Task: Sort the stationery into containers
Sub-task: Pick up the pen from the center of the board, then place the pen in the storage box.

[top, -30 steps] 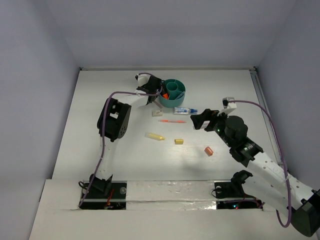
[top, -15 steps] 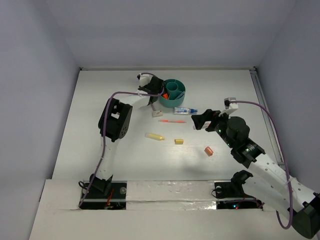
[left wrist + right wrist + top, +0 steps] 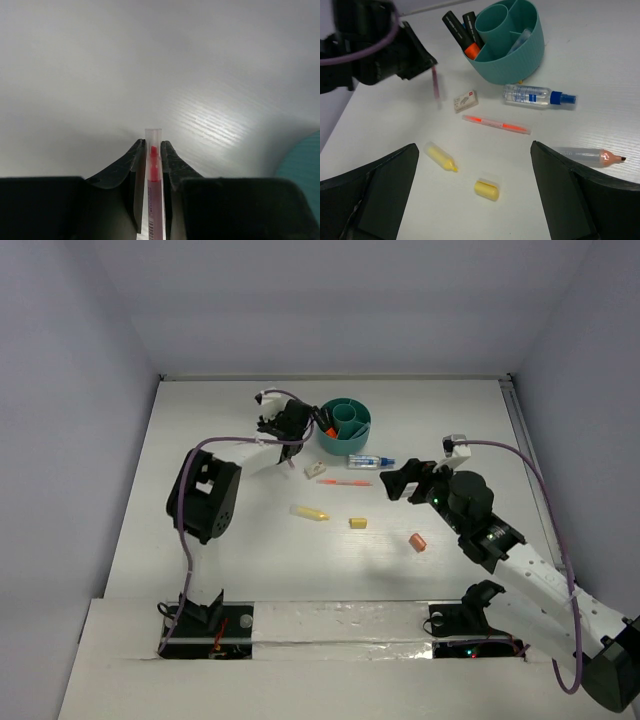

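Beside organizer (image 3: 515, 62), left pincer (image 3: 153, 150) gripping pink pen (image 3: 154, 200)

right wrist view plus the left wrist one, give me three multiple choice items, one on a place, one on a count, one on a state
1. Where is the white eraser?
A) on the table beside the teal organizer
B) inside it
C) held off the table

2. How many black markers stand in the teal organizer?
A) one
B) two
C) four

3. The left gripper is:
A) wide open
B) shut and empty
C) shut on the pink pen

Key:
1 A, it lies flat next to the organizer.
2 B, two black barrels lean in the outer ring.
3 C, the pen sits pinched between the fingers.
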Robot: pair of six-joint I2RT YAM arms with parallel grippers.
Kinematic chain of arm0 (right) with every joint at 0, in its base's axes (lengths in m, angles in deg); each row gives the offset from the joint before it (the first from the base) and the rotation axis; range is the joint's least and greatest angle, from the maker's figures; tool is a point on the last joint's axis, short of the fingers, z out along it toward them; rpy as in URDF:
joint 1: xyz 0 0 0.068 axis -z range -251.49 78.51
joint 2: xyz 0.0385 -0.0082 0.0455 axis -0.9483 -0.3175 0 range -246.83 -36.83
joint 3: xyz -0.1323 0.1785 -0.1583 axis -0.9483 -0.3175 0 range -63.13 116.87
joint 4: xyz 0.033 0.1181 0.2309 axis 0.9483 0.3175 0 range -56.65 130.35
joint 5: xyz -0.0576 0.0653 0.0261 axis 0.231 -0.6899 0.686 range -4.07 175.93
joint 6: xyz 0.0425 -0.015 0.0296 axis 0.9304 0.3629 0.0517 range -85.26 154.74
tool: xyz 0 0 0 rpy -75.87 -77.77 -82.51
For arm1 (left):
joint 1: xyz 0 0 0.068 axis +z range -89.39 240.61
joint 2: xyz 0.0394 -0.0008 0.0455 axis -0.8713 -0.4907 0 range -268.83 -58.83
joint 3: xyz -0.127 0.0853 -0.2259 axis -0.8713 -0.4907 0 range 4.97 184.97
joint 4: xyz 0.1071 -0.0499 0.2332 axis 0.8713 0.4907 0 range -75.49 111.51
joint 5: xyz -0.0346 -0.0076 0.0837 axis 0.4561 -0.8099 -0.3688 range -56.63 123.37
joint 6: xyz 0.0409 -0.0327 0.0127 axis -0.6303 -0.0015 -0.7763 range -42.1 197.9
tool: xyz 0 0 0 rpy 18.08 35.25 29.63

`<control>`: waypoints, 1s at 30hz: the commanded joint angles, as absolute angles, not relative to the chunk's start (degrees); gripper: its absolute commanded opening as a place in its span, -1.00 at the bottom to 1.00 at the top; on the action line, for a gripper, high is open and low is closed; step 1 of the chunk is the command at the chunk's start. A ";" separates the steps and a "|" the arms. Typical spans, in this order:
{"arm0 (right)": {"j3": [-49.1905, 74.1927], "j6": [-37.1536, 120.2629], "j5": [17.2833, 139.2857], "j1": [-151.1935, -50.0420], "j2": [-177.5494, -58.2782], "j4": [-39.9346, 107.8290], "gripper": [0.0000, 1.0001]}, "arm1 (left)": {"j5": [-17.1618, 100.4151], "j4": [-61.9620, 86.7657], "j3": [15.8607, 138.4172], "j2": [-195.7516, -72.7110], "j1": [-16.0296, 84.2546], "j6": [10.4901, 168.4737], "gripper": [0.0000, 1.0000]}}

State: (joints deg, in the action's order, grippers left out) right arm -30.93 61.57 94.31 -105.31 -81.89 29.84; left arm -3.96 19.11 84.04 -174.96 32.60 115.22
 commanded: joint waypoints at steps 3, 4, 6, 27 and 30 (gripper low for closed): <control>-28.85 61.55 93.83 -105.59 -83.15 27.02 1.00 | -9.52 8.10 77.93 -159.32 32.84 112.10 -1.00; -28.86 61.55 94.01 -105.59 -83.15 26.76 1.00 | -9.87 6.78 76.87 -157.81 32.84 111.13 -1.00; -29.12 61.72 94.19 -105.59 -83.33 26.50 1.00 | -9.53 2.92 73.97 -154.82 31.27 109.99 -1.00; -31.32 61.99 99.90 -105.59 -81.13 24.91 1.00 | 0.58 -26.27 93.29 -170.96 16.93 73.87 -1.00; -31.67 62.16 100.25 -105.59 -81.13 24.56 1.00 | 0.84 -28.12 94.44 -174.74 16.93 71.93 -1.00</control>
